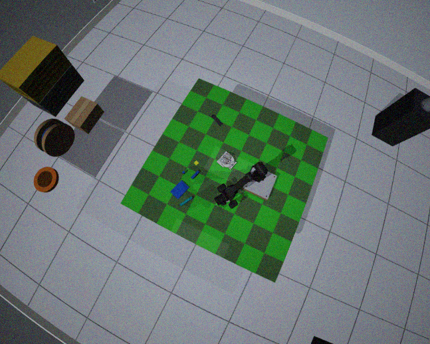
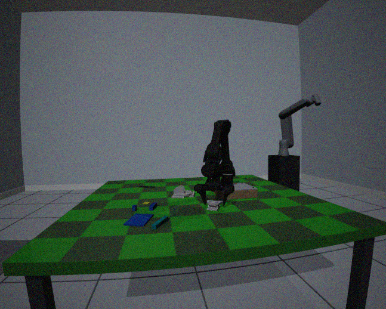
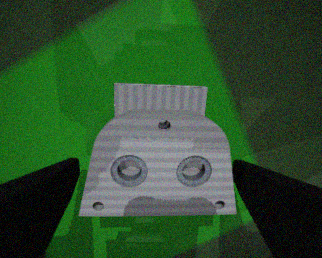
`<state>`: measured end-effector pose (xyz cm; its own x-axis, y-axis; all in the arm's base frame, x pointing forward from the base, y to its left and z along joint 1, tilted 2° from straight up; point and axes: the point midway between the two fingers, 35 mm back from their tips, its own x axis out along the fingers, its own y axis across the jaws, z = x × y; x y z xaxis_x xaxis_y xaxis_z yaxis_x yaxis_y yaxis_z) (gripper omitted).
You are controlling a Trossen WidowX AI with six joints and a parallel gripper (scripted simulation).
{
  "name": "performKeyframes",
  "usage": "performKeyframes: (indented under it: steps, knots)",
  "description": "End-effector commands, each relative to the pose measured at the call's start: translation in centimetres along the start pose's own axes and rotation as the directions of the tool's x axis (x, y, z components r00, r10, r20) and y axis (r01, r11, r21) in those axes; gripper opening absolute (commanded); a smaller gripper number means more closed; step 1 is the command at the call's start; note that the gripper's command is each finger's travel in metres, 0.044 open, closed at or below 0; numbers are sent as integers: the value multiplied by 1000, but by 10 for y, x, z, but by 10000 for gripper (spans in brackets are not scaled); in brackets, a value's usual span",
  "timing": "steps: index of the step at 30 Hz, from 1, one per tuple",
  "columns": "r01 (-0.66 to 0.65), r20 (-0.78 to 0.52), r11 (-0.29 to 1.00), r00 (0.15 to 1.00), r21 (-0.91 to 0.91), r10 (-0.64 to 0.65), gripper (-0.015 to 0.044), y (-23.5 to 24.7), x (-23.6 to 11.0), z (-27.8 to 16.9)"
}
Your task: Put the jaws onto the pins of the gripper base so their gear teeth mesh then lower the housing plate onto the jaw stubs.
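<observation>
The housing plate [image 2: 213,203] [image 3: 160,146] is pale, with two ringed holes, small corner holes and a ribbed flange at one end. In the top view the arm hides it. My gripper [image 1: 227,196] [image 2: 215,204] [image 3: 158,166] is open and empty, pointing down, one finger on each side of the plate. In the wrist view a gap shows at the left finger and hardly any at the right one; I cannot tell whether it touches. The whitish gripper base [image 1: 221,163] [image 2: 177,196] stands apart, with pale parts on it, too small to tell whether the jaws' teeth mesh.
A white-topped box with brown sides [image 1: 263,188] [image 2: 245,193] stands close beside the arm. A blue plate [image 1: 179,189] [image 2: 138,219], a teal bar [image 1: 186,200] [image 2: 160,222], small blue blocks, a yellow piece [image 1: 196,163] [image 2: 145,203] and a dark bar [image 1: 216,119] lie on the green checkered table.
</observation>
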<state>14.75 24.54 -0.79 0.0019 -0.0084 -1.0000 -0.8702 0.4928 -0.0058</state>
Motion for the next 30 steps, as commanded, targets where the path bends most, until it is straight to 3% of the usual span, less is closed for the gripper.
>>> performKeyframes:
  steps: [1,14,30]
  knots:
    - [2,1,1000,1000,-4,-2,440,0,0,0]
    - [0,0,1000,1000,0,0,353,0,0,0]
    - [0,1,1000,1000,-1,0,351,0,-14,2]
